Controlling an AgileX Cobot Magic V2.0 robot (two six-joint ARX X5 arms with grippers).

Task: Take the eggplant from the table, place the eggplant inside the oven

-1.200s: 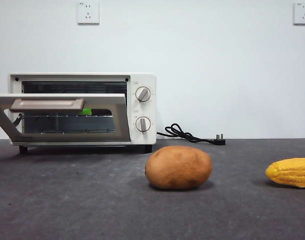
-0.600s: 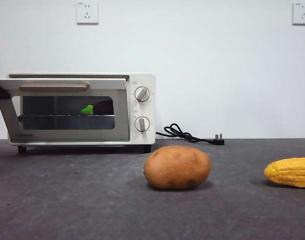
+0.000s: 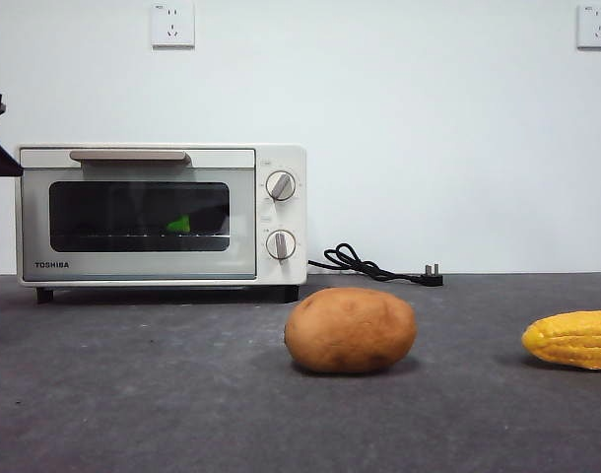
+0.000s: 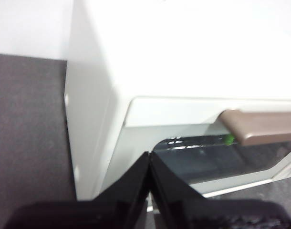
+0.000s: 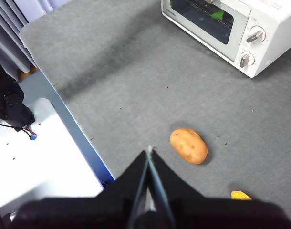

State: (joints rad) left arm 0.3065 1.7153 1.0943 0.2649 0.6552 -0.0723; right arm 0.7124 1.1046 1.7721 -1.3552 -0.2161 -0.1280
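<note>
Hovering with my left gripper (image 4: 149,162) pinched shut on nothing, I see the eggplant (image 3: 182,225) inside the shut oven (image 3: 281,212) at two o'clock.

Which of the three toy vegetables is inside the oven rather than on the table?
The eggplant: its green cap shows behind the closed oven door, while the potato and corn lie on the table.

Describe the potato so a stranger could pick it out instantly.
Start at the cream-white toaster oven at the back of the dark grey table. In front of its knob end lies a rounded brown potato. It is fat, smooth and brown, unlike the ridged yellow corn cob beside it.
</note>
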